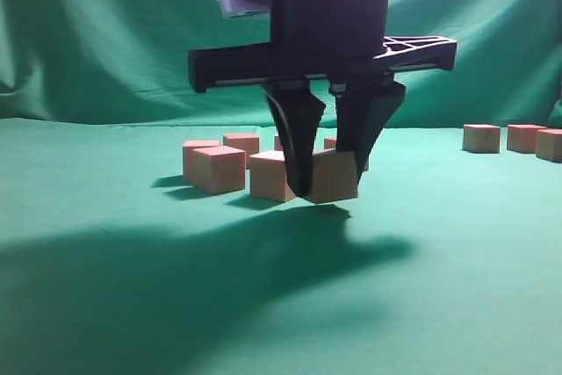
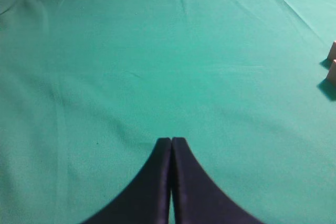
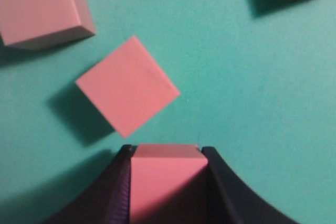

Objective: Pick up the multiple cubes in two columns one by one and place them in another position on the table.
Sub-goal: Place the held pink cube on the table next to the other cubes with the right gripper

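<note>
Your right claw (image 1: 323, 183) hangs over the middle of the tabletop (image 1: 123, 305) with one cube (image 1: 335, 176) between its fingers, lifted just clear of the cloth. A cluster of cubes (image 1: 219, 169) sits behind it and to its left. Three more cubes (image 1: 482, 138) lie in a row far right. Your left claw (image 2: 171, 145) is over open tabletop.
</note>
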